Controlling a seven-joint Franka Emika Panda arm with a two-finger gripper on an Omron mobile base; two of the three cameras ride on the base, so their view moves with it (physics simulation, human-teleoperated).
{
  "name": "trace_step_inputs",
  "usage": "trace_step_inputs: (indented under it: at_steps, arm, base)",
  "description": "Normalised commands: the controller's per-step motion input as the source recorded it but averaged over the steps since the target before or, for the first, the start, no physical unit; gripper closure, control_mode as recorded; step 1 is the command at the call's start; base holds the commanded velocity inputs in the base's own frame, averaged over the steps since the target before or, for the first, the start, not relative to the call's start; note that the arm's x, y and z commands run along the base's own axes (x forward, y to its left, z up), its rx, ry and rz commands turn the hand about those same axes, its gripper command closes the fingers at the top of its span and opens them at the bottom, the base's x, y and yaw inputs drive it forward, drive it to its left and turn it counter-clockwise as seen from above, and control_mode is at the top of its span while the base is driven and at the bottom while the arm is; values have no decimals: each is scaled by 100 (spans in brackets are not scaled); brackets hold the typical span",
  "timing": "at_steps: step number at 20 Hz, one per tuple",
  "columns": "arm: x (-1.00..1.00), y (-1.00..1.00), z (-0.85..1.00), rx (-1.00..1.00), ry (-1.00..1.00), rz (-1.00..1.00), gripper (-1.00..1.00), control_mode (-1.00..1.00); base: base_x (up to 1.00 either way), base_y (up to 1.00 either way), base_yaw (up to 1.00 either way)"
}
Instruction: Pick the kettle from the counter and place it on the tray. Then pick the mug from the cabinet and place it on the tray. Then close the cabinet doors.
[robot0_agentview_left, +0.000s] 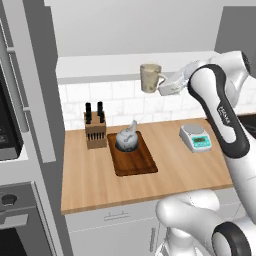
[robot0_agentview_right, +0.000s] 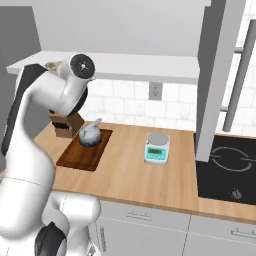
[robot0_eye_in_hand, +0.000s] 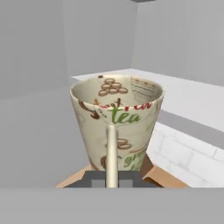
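Cream-beige ceramic, printed with brown and green lettering, is what we see closest in the hand view: the small mug (robot0_eye_in_hand: 116, 124) stands upright in front of the camera, its loop handle turned toward us and caught between the finger tips of the gripper (robot0_eye_in_hand: 112, 178), which is pinched together on that handle. From the left base view we find the same mug (robot0_agentview_left: 150, 77) held up in the air at the end of the white arm — level with the pale shelf of the light-grey wall cabinet (robot0_agentview_left: 100, 65) and well above the worktop.

Below, on the light wood butcher-block counter (robot0_agentview_left: 180, 170), the flat dark-brown wooden tray (robot0_agentview_left: 132, 157) lies with the small squat grey metallic kettle (robot0_agentview_left: 126, 138) sitting on its far end, arched handle up. Just beside the tray's far left corner stands a light-wood knife block with black handles (robot0_agentview_left: 95, 129). To the right of the tray, apart from it, we see a small white kitchen scale with a teal display (robot0_agentview_left: 195, 137).

In the right base view a light-grey cabinet door (robot0_agentview_right: 217, 75) hangs swung open — edge toward us — above a black hob (robot0_agentview_right: 227, 167).
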Motion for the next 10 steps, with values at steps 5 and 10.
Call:
trace_step_inputs:
  at_steps: [5,10]
  arm:
    - [-81,10,-68,0,22,14,100,-100]
    - [-25,6,-100,-2,44,6,100,-100]
  base:
    - [0,0,0]
    - [0,0,0]
